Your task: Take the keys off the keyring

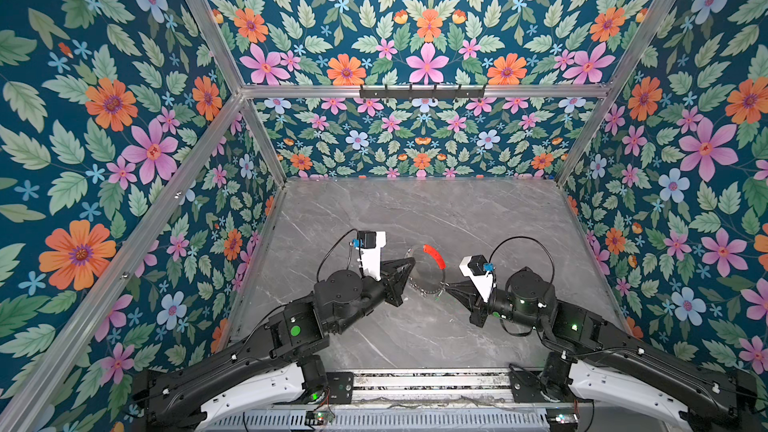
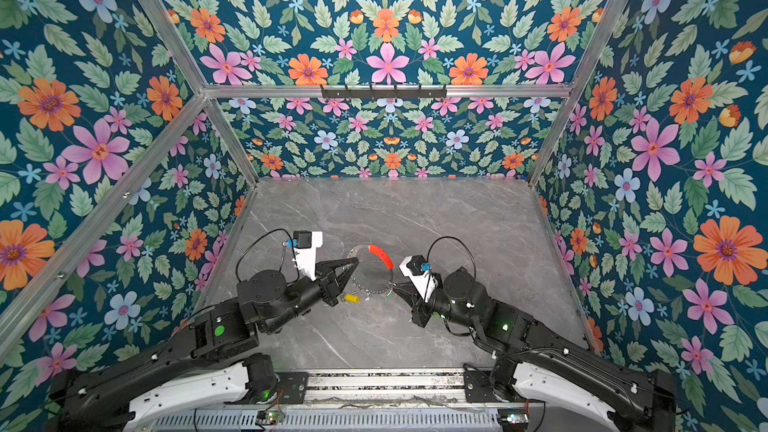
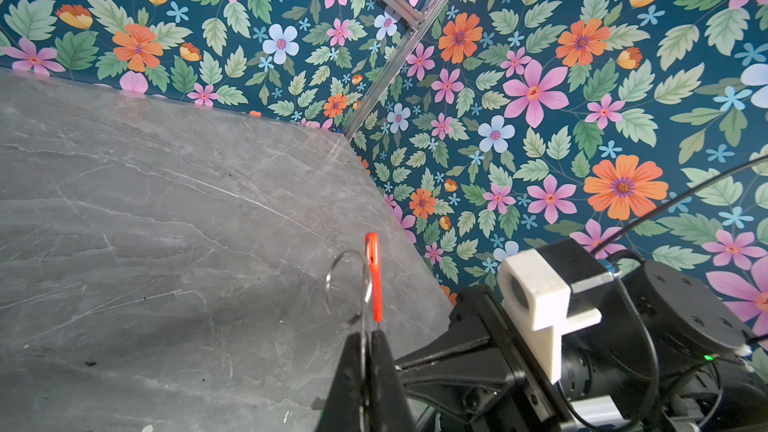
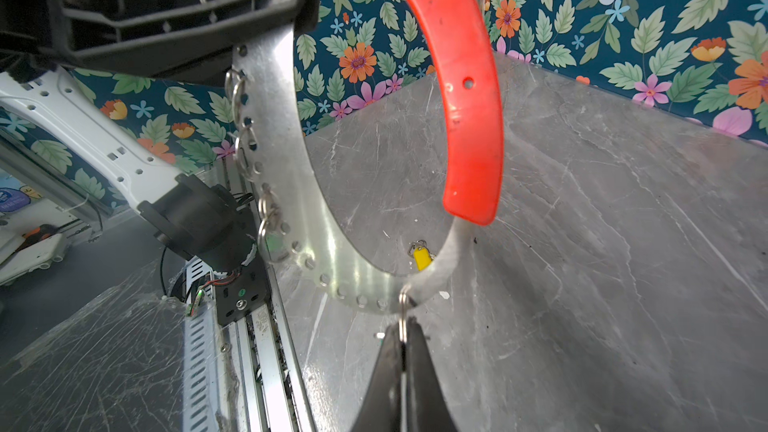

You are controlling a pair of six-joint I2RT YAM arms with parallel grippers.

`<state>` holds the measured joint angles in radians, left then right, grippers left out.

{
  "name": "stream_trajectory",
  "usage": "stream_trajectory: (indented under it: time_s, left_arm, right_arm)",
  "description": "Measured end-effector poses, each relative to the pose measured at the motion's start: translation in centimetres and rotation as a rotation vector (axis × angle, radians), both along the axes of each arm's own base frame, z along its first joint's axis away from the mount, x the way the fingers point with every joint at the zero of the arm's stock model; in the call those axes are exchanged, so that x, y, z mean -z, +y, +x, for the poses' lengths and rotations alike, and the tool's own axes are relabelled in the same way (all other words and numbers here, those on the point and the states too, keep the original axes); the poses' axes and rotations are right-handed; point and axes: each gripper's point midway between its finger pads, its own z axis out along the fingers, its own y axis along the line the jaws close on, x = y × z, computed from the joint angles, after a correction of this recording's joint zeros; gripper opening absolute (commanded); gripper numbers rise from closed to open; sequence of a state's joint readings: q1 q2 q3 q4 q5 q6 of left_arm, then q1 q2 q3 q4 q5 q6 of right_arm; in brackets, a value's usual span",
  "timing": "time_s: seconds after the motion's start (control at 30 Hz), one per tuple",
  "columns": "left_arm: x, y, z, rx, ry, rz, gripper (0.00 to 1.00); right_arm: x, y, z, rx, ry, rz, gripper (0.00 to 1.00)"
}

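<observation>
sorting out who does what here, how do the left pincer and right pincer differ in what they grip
The left pincer clamps the keyring itself, on its flat metal band; the right pincer clamps only a small split ring hanging from the keyring's edge. The left pincer holds the side away from the red sleeve; the right pincer sits just past the sleeve's end. Both are shut, with the keyring between them.

The left arm and right arm were black with white base shells, green lights, white wrist-camera housings, looping black cables and tapered black hands.
</observation>
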<state>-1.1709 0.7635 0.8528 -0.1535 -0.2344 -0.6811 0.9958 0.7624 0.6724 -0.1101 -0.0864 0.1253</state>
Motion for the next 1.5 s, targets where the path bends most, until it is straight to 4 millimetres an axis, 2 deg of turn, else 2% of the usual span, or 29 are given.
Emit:
stream_trajectory:
  time_s: [0.2,0.33,0.4,0.47,0.73,1.07,1.33,1.4,1.5]
  left_arm:
    - [0.1,0.5,-0.1,-0.01,0.016,-0.024,0.0]
    - [0.2,0.7,-0.1,-0.014,0.014,-0.026,0.32]
    - [0.8,0.7,-0.1,-0.017,0.027,-0.017,0.42]
    - [1.6,0.9,0.0,-0.025,0.039,-0.006,0.46]
    - [7.3,2.3,-0.6,-0.032,0.075,0.081,0.49]
    - [11.6,1.4,-2.1,0.077,0.121,0.194,0.51]
    - [15.6,2.3,-2.5,0.072,0.187,0.318,0.51]
    - [15.7,2.7,-2.4,0.056,0.184,0.318,0.51]
    - [13.7,3.2,-2.4,0.052,0.137,0.249,0.52]
  right_arm:
    - [-0.6,0.0,-0.3,-0.017,-0.012,0.012,0.0]
    - [-0.8,0.1,-0.6,-0.033,-0.017,0.018,0.0]
    - [-1.3,0.1,-0.6,-0.037,-0.023,0.03,0.0]
    - [-1.7,0.1,-0.6,-0.036,-0.032,0.044,0.0]
    - [-2.6,-0.3,0.2,-0.025,-0.029,0.088,0.0]
    - [-3.7,0.0,-0.5,-0.106,-0.004,0.114,0.0]
    - [-4.0,-0.6,-0.6,-0.121,0.005,0.111,0.0]
    - [-4.0,-0.6,-0.6,-0.123,0.006,0.112,0.0]
    - [-3.7,-0.3,-0.8,-0.141,0.018,0.107,0.0]
